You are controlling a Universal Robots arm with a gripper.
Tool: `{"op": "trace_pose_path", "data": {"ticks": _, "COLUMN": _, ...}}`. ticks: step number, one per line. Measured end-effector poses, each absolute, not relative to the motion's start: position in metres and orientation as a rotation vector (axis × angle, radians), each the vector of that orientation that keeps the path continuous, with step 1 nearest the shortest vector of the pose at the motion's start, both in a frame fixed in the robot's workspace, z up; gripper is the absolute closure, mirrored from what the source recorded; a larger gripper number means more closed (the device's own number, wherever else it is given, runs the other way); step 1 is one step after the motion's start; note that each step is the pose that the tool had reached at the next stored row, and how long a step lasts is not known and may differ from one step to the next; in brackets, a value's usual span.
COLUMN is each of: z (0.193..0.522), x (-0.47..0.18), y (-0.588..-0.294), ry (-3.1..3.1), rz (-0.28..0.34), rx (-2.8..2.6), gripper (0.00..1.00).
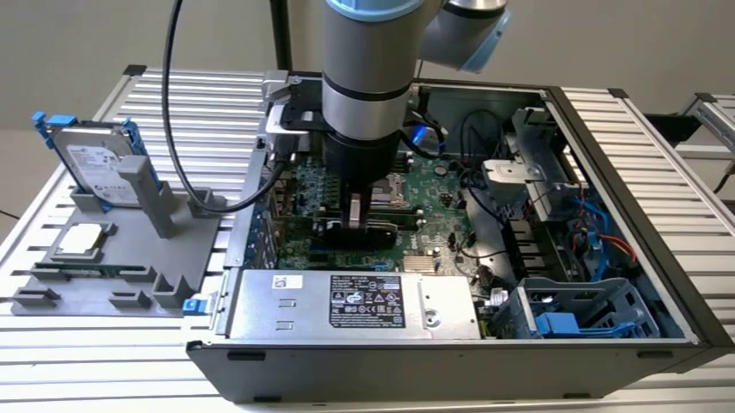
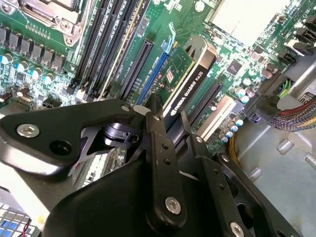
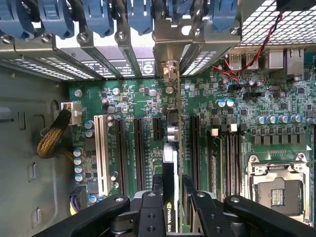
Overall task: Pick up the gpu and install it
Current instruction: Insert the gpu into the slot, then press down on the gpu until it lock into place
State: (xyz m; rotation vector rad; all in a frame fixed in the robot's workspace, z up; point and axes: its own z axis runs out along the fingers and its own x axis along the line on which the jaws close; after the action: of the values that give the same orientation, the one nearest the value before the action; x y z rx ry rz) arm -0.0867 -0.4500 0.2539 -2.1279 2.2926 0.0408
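Arm (image 1: 365, 77) vertical over motherboard (image 1: 442, 194), pincer (image 3: 173, 195) clamping gpu (image 2: 190, 74).

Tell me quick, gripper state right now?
Gripper: shut on the gpu, holding the card edge-on over the motherboard slots inside the open computer case.
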Motion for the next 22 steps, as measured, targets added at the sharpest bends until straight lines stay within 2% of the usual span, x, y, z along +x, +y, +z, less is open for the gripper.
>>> {"op": "trace_pose_path", "data": {"ticks": 22, "z": 0.2530, "x": -0.0829, "y": -0.4455, "ry": 2.293, "rz": 0.041, "rx": -2.128, "gripper": 1.00}}
